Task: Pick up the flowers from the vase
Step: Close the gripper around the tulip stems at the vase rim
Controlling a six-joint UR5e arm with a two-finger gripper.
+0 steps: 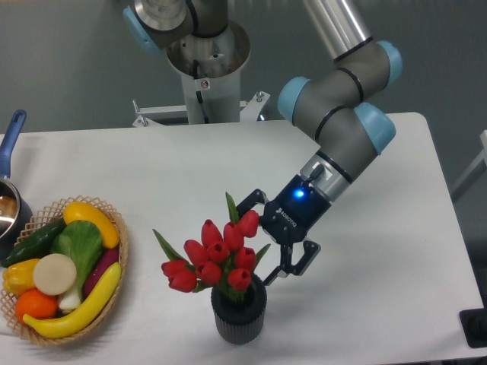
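Flowers (217,255) are sitting in the vase (239,311) near the front edge of the bench (396,251), a bunch of red tulip buds fanning out wider than the pot's mouth, with a couple of pointed green leaves sticking up and out to the left. That spread is probably why the gripper (264,237) comes in from the right side and tilted, instead of straight down: the stems are the only narrow bit to grab, and they're tucked under the buds. Its fingers are spread, one by the top-right bud and the other lower down beside the vase rim, so the bunch's right edge sits roughly between them. Nothing is pinched yet as far as I can see. Hard to say from this one angle whether the upper finger is actually touching that bud or just behind it. My guess is it needs to go a little lower and further in before closing, otherwise it'll just squash buds. Vase is small and light-looking, so it could tip or come up with the stems. Off to the left there's a basket (116,274) of toy veg and a saucepan (11,190), well apart from all this.
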